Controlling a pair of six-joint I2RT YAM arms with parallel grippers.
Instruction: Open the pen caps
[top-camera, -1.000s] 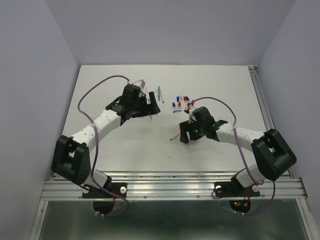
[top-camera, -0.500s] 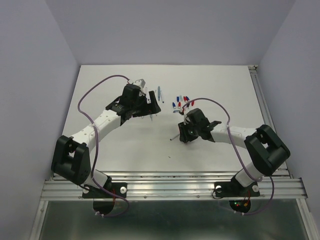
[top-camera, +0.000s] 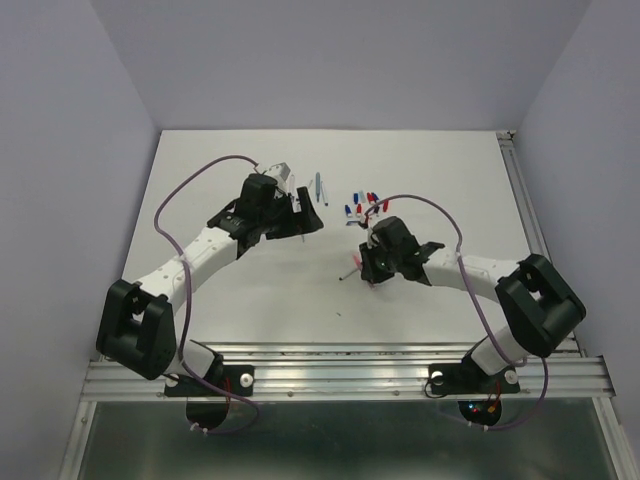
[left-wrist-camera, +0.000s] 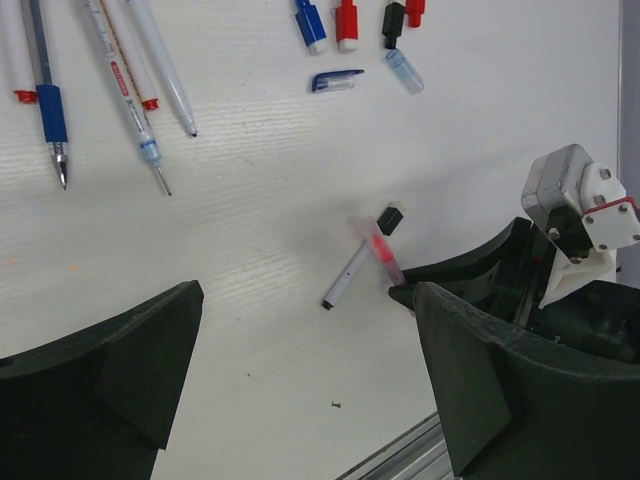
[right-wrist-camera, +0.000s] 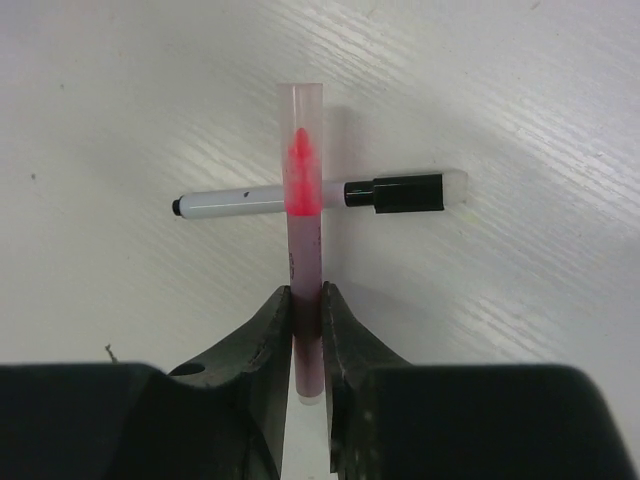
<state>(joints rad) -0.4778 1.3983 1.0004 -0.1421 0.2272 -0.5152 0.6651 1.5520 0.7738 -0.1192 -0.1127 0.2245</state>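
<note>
My right gripper (right-wrist-camera: 307, 305) is shut on a translucent pink pen (right-wrist-camera: 304, 240) and holds it near its back end. The pen's pink tip sits under a clear cap (right-wrist-camera: 303, 115) pointing away from me. It lies crosswise over a white pen (right-wrist-camera: 250, 204) with a black cap (right-wrist-camera: 395, 193). Loose pen caps (left-wrist-camera: 346, 22) in blue, red and black lie in a cluster at the far side, shown in the top view as pen caps (top-camera: 362, 203). My left gripper (left-wrist-camera: 310, 385) hangs open above the table with nothing between its fingers, left of the right gripper (top-camera: 368, 270).
Several uncapped pens (left-wrist-camera: 140, 90) lie side by side at the far left of the left wrist view. A blue cap (left-wrist-camera: 336, 80) and a clear cap (left-wrist-camera: 404, 70) lie apart from the cluster. The table's metal rail (top-camera: 350, 365) runs along the near edge.
My right gripper has gone from wide open to shut on the pink pen, and its arm has shifted slightly left. The left arm has barely moved and stays open.
</note>
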